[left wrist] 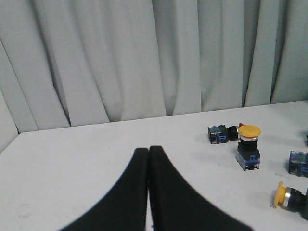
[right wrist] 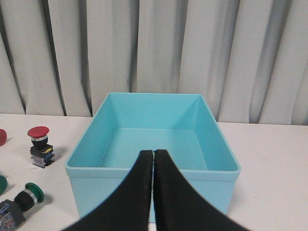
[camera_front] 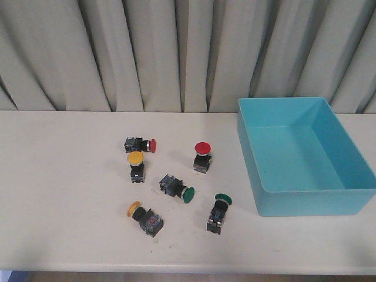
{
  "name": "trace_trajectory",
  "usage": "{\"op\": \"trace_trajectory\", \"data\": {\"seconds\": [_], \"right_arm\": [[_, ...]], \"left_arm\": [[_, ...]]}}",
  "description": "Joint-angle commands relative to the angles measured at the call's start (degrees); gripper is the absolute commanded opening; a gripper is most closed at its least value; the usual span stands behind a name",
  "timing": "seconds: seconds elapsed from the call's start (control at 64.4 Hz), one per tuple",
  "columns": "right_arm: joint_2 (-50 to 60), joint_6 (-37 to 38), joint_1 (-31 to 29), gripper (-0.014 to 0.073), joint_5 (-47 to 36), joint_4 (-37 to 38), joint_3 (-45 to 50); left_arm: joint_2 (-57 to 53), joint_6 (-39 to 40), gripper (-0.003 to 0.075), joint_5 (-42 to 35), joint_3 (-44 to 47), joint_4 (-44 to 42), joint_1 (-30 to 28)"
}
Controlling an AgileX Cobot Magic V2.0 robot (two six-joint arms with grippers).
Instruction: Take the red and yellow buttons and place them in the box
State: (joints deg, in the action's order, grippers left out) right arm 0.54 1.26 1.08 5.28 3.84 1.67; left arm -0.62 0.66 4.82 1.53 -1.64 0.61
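- We keep both claws pressed shut and empty: the left claw (left wrist: 148, 150) has its two black fingers meeting along a seam, and the right claw (right wrist: 153, 154) looks the same.
- Neither arm appears in the front view, so nothing is gripped yet and the box (camera_front: 352, 155) holds no buttons.
- The box sits at 3 o'clock on the surface (camera_front: 59, 194); the six switches cluster around its centre.
- Our targets are four: a red button lying on its side (camera_front: 141, 144) at 11 o'clock of the cluster, an upright red button (camera_front: 202, 156) nearest the box, an upright yellow button (camera_front: 136, 166), and a toppled yellow button (camera_front: 144, 216) at 7 o'clock.
- The two green-capped switches (camera_front: 177, 188) stay put.
- From the left wrist view, the upright yellow button (left wrist: 249, 147) lies ahead toward 2 o'clock, its long axis vertical.
- We judge the left arm nearer to it, and the right arm, facing the box (right wrist: 153, 169), nearer the upright red button (right wrist: 40, 146).
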Motion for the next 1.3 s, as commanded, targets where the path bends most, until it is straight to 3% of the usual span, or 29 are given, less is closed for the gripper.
{"op": "trace_trajectory", "data": {"seconds": [0.0,0.621,0.792,0.978,1.289], "right_arm": [[0.6,0.2,-0.3,-0.0004,-4.0,0.6,0.4],[0.6,0.2,-0.3,-0.0004,-4.5,0.6,0.3],[0.5,0.6,-0.3,-0.0004,-8.4,0.2,-1.0],[-4.2,0.7,-0.3,-0.0004,-2.0,0.3,-13.0],[-22.9,0.5,-0.3,-0.0004,14.2,0.5,-32.9]], "left_arm": [[-0.8,0.3,-0.0008,-4.2,2.8,0.5,-0.1],[-0.8,0.3,-0.0008,-4.8,2.7,0.5,-0.1],[-0.7,3.2,-0.0008,-5.4,1.1,0.6,-0.1],[3.2,5.3,-0.0008,1.1,-11.5,0.5,-0.1],[26.9,1.0,-0.0007,18.6,-36.3,0.3,-0.1]]}}
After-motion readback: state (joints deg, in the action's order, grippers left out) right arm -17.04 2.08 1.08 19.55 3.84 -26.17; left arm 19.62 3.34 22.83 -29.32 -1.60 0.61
